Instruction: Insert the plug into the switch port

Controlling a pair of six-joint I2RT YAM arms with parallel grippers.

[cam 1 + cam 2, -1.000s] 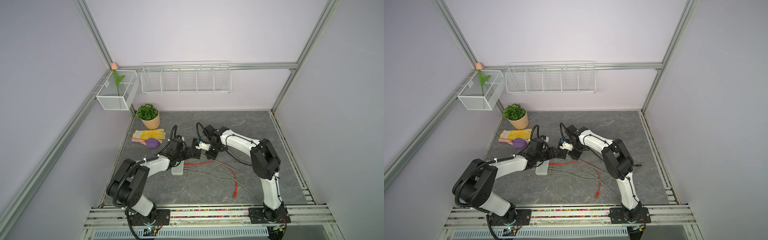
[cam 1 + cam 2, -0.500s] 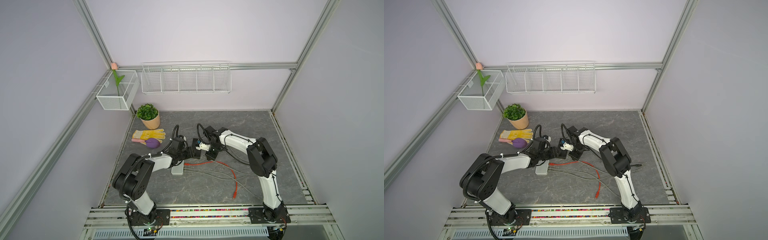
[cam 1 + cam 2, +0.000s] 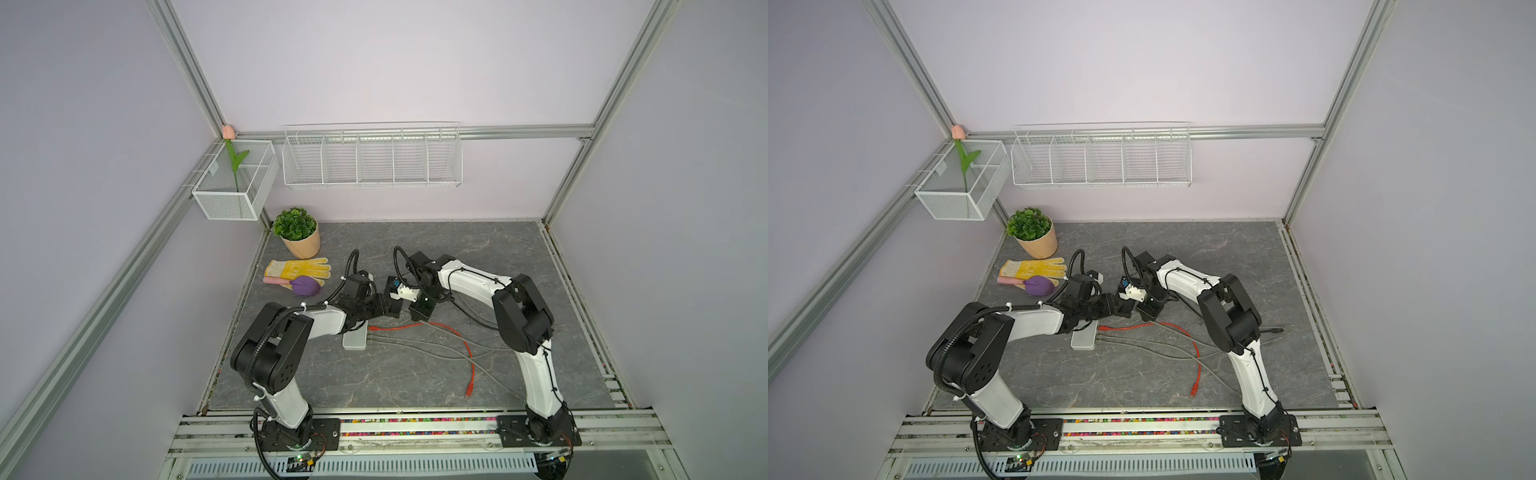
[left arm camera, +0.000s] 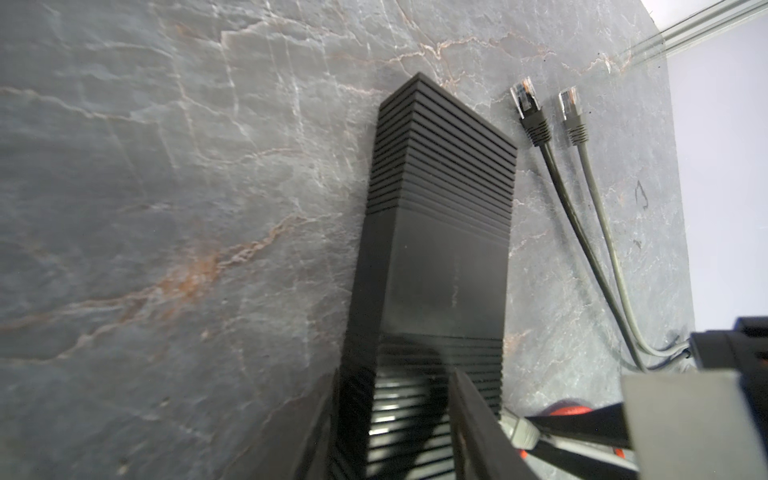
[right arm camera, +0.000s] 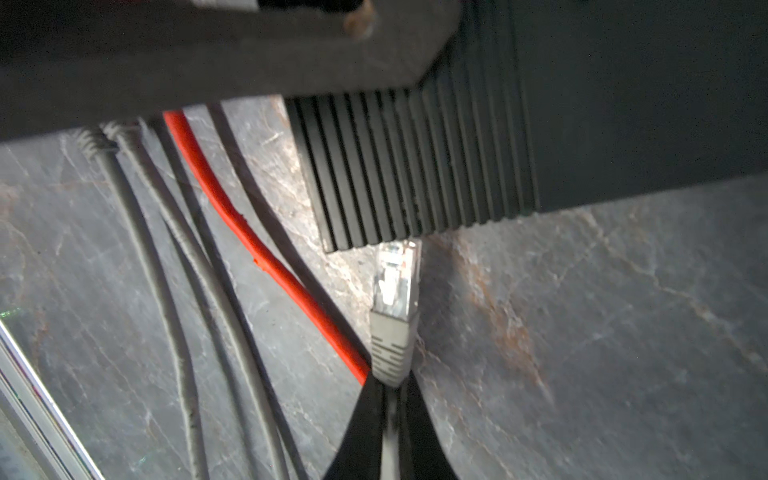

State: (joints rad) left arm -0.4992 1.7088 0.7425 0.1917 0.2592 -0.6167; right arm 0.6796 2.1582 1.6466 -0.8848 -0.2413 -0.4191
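The switch [image 4: 436,232], a black ribbed box, lies on the grey table [image 4: 166,208] and shows in both top views [image 3: 394,301] [image 3: 1126,301]. My left gripper [image 4: 395,386] has one finger against each side of its near end, shut on it. My right gripper [image 5: 388,390] is shut on the grey cable just behind the plug [image 5: 392,291], which has a clear tip and a grey boot. The plug's tip touches the lower corner of the switch's ribbed end [image 5: 374,174]. No port shows in any view. In a top view my right gripper [image 3: 413,319] sits just right of the switch.
A red cable [image 3: 467,353] and grey cables [image 3: 436,351] cross the table's middle, their plugs beside a flat white box [image 3: 355,336]. Two loose grey plugs [image 4: 530,108] lie beside the switch. A yellow glove [image 3: 297,268], a purple object [image 3: 306,286] and a potted plant [image 3: 296,232] sit at the back left.
My left gripper has moved right to the switch and its fingers have narrowed onto it. The right arm has shifted slightly left, still holding the plug's cable.
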